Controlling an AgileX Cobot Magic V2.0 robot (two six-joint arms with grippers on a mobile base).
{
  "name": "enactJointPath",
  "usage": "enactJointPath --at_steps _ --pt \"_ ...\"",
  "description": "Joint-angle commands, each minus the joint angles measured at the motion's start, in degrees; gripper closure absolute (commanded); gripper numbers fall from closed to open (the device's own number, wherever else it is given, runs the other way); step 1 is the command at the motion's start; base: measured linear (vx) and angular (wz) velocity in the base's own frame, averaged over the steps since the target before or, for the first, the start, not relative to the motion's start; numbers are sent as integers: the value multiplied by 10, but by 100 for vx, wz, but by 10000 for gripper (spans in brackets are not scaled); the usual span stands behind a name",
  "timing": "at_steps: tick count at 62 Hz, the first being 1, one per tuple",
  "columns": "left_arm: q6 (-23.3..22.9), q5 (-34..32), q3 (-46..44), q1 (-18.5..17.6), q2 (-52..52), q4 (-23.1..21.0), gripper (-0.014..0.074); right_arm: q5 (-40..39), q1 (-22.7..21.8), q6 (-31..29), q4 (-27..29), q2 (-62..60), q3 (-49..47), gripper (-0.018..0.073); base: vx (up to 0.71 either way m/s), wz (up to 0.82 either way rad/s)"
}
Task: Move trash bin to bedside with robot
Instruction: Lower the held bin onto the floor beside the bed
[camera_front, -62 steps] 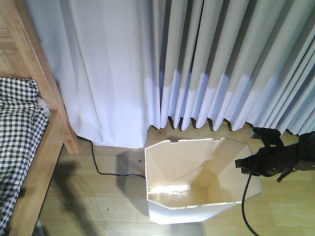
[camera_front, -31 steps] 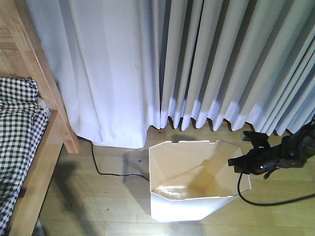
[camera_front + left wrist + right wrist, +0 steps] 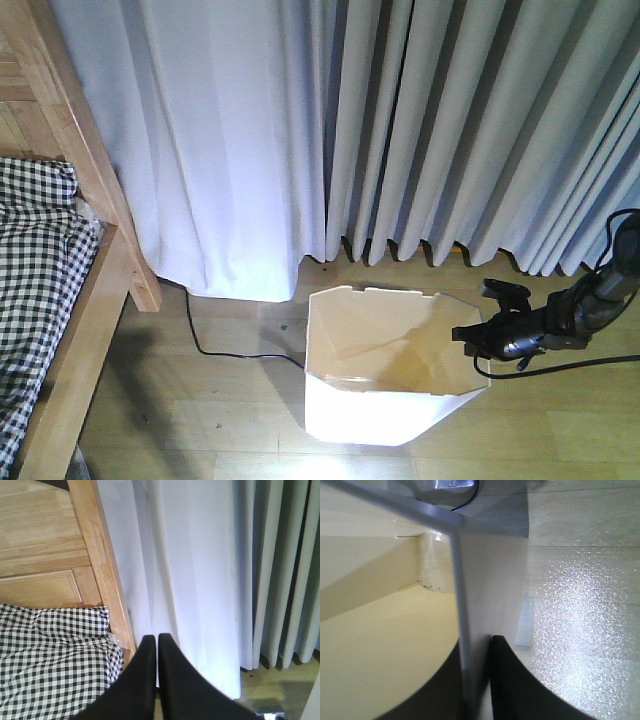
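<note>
Trash bin point(image 3: 365, 418) is smooth white plastic, angular faceted walls tapering down, notched rim, cream inside, and it looks empty. It stands upright on the pale wood plank floor point(image 3: 180, 400), its back rim just in front of the curtain hem. The right arm point(image 3: 585, 295), slim and black with trailing cables, reaches in from the right. The right fingers point(image 3: 510, 690) pinch the bin's thin right wall point(image 3: 490, 580), one finger inside and one outside. From the front we see them at the right rim point(image 3: 470, 334).

The left fingers point(image 3: 172, 680) are black, tapered and pressed together, holding nothing. They hang in front of the curtain by the bed frame point(image 3: 102, 565).

The bed frame point(image 3: 95, 190), light brown planks with square edges, sits at left with soft checked bedding point(image 3: 35, 260). We see open floor between the frame's post and the bin. A thin black cable point(image 3: 205, 345) lies across that strip. The curtain point(image 3: 400, 130) is grey-white fabric in deep vertical folds and closes off the back. Bare floor shows in front of the bin.
</note>
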Motion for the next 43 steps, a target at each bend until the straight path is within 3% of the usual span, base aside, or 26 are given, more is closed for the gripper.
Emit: enactJointPath --at_steps 1,14,24,43 --pt "-5 -42 16 -4 -5 -2 602 111 -1 51 -21 -25 -40 562 0 0" --pt "-5 -42 16 -4 -5 -2 602 116 -1 143 -93 20 -115 562 0 0" --pt "-5 -42 16 -4 -5 -2 602 139 0 179 -141 46 -167 562 0 0" --pt "-5 -42 16 -4 -5 -2 602 134 33 276 -223 87 -244 562 0 0"
